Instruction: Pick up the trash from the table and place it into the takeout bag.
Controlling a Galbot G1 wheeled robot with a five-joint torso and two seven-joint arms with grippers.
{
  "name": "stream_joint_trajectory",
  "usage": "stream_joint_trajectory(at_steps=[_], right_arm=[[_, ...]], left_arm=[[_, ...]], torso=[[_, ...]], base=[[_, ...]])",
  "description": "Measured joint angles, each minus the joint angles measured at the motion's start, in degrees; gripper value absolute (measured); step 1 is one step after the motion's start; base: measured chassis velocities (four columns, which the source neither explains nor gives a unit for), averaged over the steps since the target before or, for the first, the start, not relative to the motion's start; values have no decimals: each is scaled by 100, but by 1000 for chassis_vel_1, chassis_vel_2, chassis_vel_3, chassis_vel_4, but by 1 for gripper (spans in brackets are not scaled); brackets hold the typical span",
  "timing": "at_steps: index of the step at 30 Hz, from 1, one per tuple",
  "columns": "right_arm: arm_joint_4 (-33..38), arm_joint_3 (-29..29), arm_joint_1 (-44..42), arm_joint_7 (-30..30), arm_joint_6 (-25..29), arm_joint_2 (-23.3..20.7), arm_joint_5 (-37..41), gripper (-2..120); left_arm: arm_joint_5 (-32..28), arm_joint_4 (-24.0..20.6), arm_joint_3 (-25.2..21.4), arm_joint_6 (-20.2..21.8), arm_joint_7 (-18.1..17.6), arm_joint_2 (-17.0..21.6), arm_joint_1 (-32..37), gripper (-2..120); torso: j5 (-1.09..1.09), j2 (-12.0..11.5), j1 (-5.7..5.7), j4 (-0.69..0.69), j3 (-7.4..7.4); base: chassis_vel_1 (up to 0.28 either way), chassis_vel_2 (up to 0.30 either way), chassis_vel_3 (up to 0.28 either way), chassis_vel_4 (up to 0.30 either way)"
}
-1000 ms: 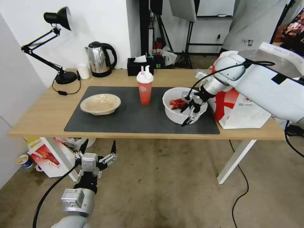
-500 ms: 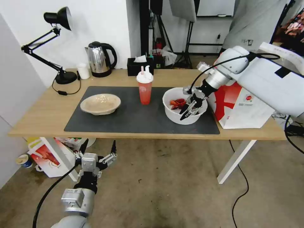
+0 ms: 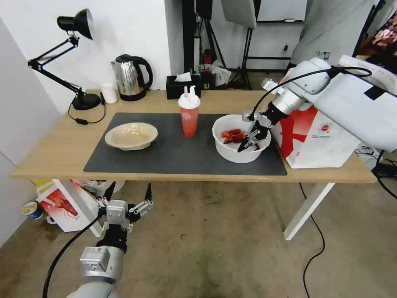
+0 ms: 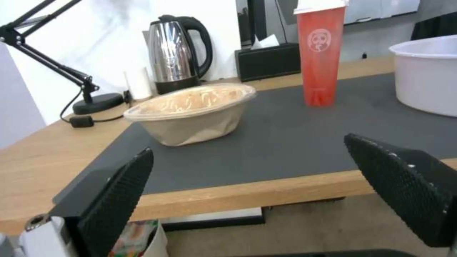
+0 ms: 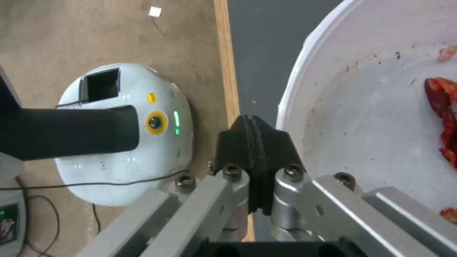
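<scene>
**A:** Jaws first: what's the right gripper (image 3: 248, 145) doing?

**B:** Pressed flat together at the white bowl (image 3: 240, 142), at its rim by the table's front edge. Whether they pinch the rim, I cannot tell.

**A:** And the bowl itself?

**B:** On the worktop (image 3: 53, 153), red shells (image 3: 231, 135) inside, touching nothing but the mat (image 3: 173, 153).

**A:** Other trash?

**B:** Red cup (image 3: 189, 117) just beside the bowl, tan pulp bowl (image 3: 131, 135) well beyond it.

**A:** Left gripper (image 3: 128, 198)?

**B:** Below the worktop edge, jaws spread wide, holding nothing.
</scene>
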Motion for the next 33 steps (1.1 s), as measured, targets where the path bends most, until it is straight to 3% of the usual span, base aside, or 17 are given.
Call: stream_joint_trajectory(at_steps=[12, 33], right_arm=[[9, 2, -9, 6, 21, 30, -131, 2], [-164, 36, -79, 12, 52, 252, -240, 76]], left_arm=[[0, 0, 0, 0, 0, 0, 0, 100], [0, 0, 0, 0, 0, 0, 0, 100]], torso=[[0, 0, 0, -1, 0], [0, 0, 0, 0, 0]], base=[[0, 0, 0, 0], [0, 0, 0, 0]])
